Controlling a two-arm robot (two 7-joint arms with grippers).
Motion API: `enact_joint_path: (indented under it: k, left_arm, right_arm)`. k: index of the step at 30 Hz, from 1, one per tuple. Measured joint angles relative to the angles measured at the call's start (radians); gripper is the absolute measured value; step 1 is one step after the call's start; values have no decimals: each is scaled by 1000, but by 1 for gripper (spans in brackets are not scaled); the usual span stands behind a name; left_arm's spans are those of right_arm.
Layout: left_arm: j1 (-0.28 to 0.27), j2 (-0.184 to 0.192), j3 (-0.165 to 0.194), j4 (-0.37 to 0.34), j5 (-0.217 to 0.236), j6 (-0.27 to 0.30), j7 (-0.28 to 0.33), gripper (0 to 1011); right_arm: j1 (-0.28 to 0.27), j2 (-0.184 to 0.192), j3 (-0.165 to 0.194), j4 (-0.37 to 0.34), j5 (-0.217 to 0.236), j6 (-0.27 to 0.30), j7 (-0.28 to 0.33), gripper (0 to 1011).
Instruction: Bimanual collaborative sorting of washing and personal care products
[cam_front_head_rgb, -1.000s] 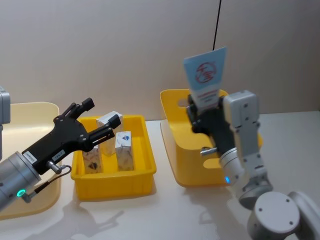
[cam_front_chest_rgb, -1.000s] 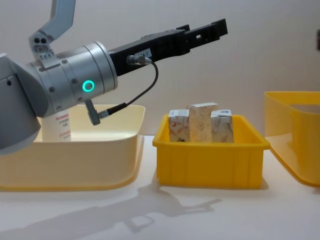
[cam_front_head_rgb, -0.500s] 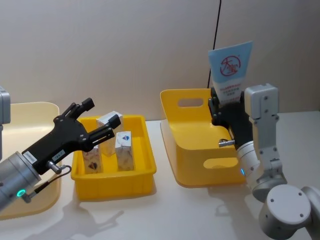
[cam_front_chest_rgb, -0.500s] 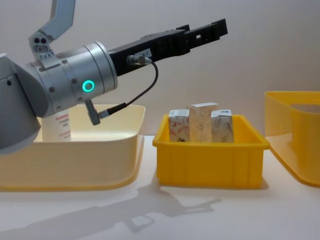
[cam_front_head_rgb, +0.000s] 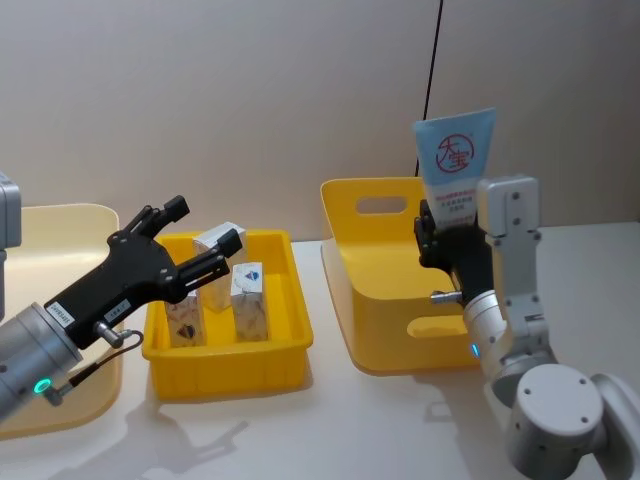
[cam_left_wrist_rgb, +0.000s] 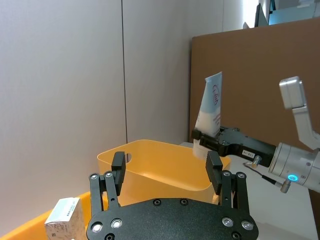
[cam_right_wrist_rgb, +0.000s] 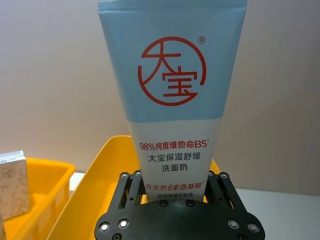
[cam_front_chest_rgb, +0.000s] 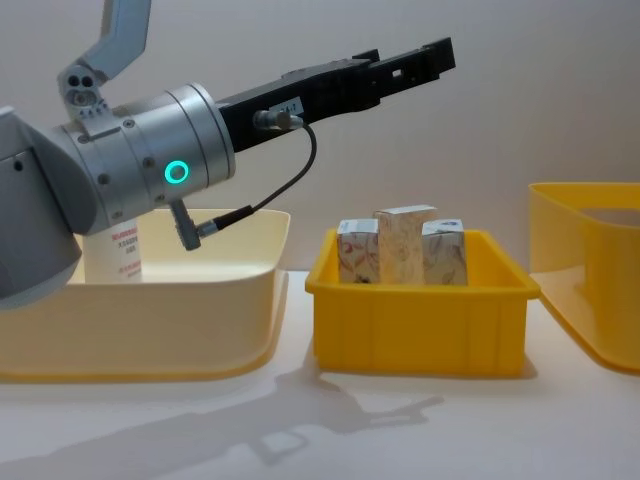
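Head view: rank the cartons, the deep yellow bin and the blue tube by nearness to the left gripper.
1. Cartons, just below the left gripper.
2. Deep yellow bin, to its right.
3. Blue tube, farthest right, held by the right gripper.

On the squeeze tube (cam_right_wrist_rgb: 172, 100) we can't see the bottom end, sunk inside the right end effector (cam_right_wrist_rgb: 173, 192). In chest view the left arm (cam_front_chest_rgb: 140, 180) covers most of a second tube (cam_front_chest_rgb: 122, 255), the tray (cam_front_chest_rgb: 420, 320) wall hides the bases of the cartons (cam_front_chest_rgb: 400, 250), and the deep bin (cam_front_chest_rgb: 560, 260) runs off-frame.
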Motion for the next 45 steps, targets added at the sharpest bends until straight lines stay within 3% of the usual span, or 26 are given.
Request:
enact_joint_path:
  k: [13, 32, 45]
  left_arm:
    - [0, 0, 0, 0, 0, 0, 0, 1000]
    - [0, 0, 0, 0, 0, 0, 0, 1000]
    - [0, 0, 0, 0, 0, 0, 0, 1000]
  right_arm:
    - [45, -35, -7, 71, -7, 51, -5, 501]
    - [81, -66, -8, 147, -24, 75, -10, 505]
    - [89, -73, -8, 165, -28, 79, -12, 890]
